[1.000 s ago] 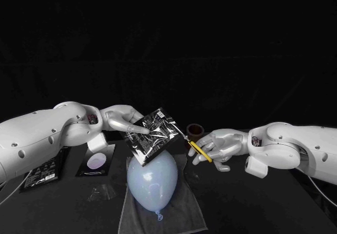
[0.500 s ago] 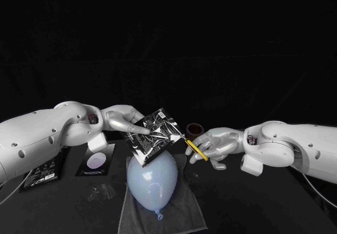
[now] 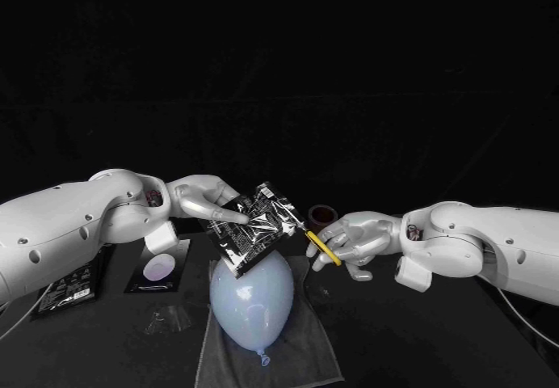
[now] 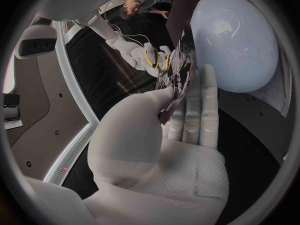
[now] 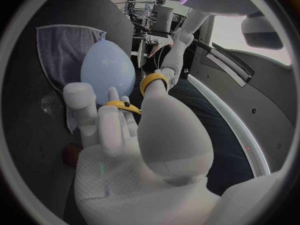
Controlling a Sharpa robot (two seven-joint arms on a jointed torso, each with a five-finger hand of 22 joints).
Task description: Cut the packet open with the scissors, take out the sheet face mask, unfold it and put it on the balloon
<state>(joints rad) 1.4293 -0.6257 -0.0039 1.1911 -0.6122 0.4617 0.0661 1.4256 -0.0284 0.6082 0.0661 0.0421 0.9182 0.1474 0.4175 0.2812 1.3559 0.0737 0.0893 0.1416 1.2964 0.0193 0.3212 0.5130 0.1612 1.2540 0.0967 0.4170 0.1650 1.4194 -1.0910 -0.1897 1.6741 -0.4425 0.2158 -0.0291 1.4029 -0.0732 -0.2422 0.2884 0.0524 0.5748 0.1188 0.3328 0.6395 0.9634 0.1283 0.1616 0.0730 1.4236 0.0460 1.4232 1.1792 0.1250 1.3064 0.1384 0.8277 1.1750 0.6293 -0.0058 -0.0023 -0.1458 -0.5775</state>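
While the left hand (image 3: 208, 200) pinches the black packet (image 3: 254, 225), tilted just over the pale blue balloon (image 3: 250, 299) lying on a grey cloth (image 3: 314, 356), the right hand (image 3: 355, 238) grips the yellow-handled scissors (image 3: 323, 246), their tips just beside the packet's edge.

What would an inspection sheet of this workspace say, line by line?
Surface: black table, with a grey towel spread on it.
Job's things: balloon lies on the towel; packet is held tilted above it; scissors, with yellow handles, are at the packet's edge, contact not clear.
Clutter: dark flat pack, dark card, small round thing.
Robot hands: left robot hand holds the packet; right robot hand holds the scissors.
Cables: thin cable under the right arm.
Surroundings: dark backdrop, a person and equipment seen beyond the table.
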